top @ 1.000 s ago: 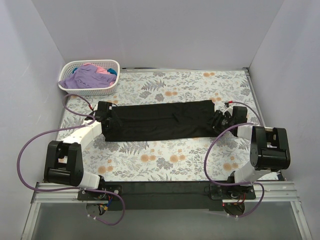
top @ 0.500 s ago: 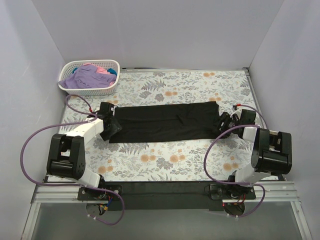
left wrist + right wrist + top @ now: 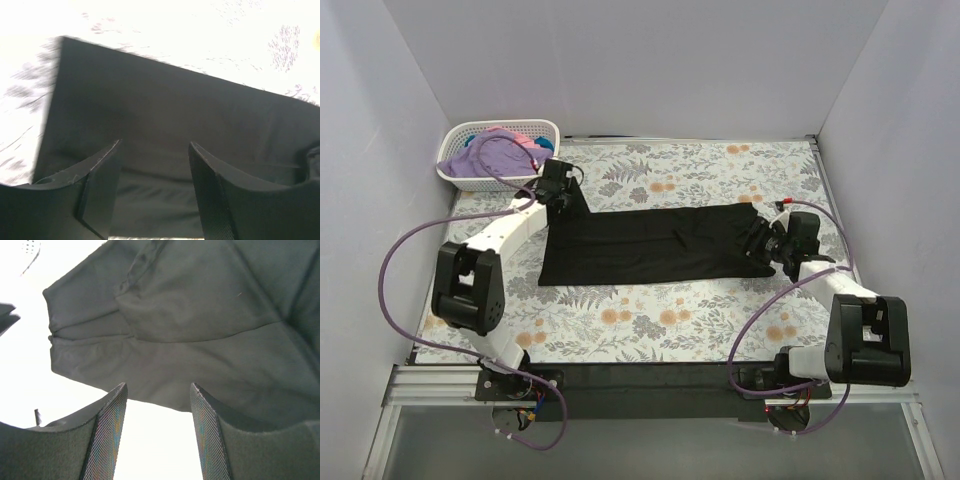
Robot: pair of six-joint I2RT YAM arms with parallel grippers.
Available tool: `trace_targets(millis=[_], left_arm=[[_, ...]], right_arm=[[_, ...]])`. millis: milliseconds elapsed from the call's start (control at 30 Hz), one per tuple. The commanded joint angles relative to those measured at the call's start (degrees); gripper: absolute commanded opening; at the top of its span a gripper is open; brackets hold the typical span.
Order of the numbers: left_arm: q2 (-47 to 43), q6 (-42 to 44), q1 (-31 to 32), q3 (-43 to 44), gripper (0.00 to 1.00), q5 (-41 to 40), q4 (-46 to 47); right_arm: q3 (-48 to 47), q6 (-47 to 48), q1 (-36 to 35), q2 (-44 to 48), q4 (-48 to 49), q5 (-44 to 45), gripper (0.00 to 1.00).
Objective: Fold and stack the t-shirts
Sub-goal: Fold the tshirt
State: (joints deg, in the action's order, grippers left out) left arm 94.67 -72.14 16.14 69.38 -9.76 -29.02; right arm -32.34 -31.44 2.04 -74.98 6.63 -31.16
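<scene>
Shows the black t-shirt point(image 3: 645, 245) lying flat as a long folded band across the middle of the floral table point(image 3: 720, 170). Puts the left gripper point(image 3: 560, 197) at the shirt's far left corner, with its fingers point(image 3: 100, 175) spread apart over dark cloth and nothing pinched between them. Puts the right gripper point(image 3: 754, 238) at the shirt's right end, jaws likewise parted and holding nothing, with the shirt's edge running across the gap between them in the wrist view and bare table showing below it. Cannot tell whether either gripper touches the fabric. Has the white lattice basket point(image 3: 498, 183) in the far left corner, well apart from the right arm, with a crumpled lavender-purple tee point(image 3: 485, 155) and a pink tee point(image 3: 528, 145) heaped inside.
</scene>
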Motion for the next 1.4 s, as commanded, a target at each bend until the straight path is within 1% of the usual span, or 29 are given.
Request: trace_targets(millis=[0, 167, 233, 467, 600, 667, 800, 833, 867, 967, 1033, 1067, 1233, 1267, 1367], left_arm=[[4.7, 4.1, 1.4, 3.2, 0.53, 2.2, 1.4], [10.9, 5.3, 2.1, 6.6, 0.53, 3.0, 1.9], [11.7, 5.1, 2.1, 6.6, 0.53, 2.6, 1.7], [12.6, 3.1, 2.1, 2.7, 0.52, 1.8, 0.1], [10.4, 1.7, 2.1, -2.4, 0.52, 2.0, -1.0], [8.5, 0.3, 2.1, -4.0, 0.52, 2.5, -2.3], [2.8, -2.9, 2.7, -10.1, 0.52, 8.2, -2.8], [1.8, -3.7, 2.8, -12.8, 0.52, 9.2, -3.1], [-0.4, -4.4, 3.0, -14.2, 0.52, 9.7, -3.2], [-4.3, -7.7, 3.9, -18.7, 0.52, 15.0, -4.2], [-6.2, -10.6, 4.9, -20.9, 0.52, 18.6, -4.1], [-6.9, -11.7, 5.6, -22.4, 0.52, 19.6, -3.9], [-10.0, -17.4, 11.4, -25.4, 0.52, 25.7, -1.4], [-9.9, -18.9, 12.2, -25.4, 0.52, 27.7, -1.0], [-8.3, -21.2, 15.1, -24.5, 0.52, 29.2, 1.1]], right_arm=[[1.0, -4.7, -3.6, -2.3, 5.4, 2.0, 0.60], [1.8, -7.8, -5.5, -5.9, 10.1, 3.5, 0.59], [2.0, -7.8, -5.4, -6.8, 10.5, 4.3, 0.59], [1.0, -4.6, -4.9, -14.6, 10.7, 5.1, 0.58], [-3.3, -2.7, -3.7, -20.5, 10.6, 3.8, 0.58], [-7.6, -1.7, -2.9, -25.0, 10.4, 2.5, 0.57], [-16.2, -0.2, -2.6, -32.9, 10.4, -2.1, 0.57], [-20.3, 0.1, -2.6, -36.3, 10.4, -3.1, 0.56], [-22.1, 0.4, -2.6, -38.1, 10.2, -4.1, 0.56], [-30.7, 0.4, -2.6, -44.9, 9.7, -8.6, 0.55], [-34.5, 0.2, -2.6, -49.6, 9.5, -10.1, 0.54], [-38.6, -0.1, -2.6, -51.0, 9.0, -10.3, 0.54], [-47.8, -1.9, -2.6, -58.0, 7.9, -13.3, 0.55], [-49.0, -2.1, -2.7, -58.8, 7.5, -13.7, 0.55], [-54.7, -2.7, -2.6, -61.7, 6.5, -14.4, 0.55]])
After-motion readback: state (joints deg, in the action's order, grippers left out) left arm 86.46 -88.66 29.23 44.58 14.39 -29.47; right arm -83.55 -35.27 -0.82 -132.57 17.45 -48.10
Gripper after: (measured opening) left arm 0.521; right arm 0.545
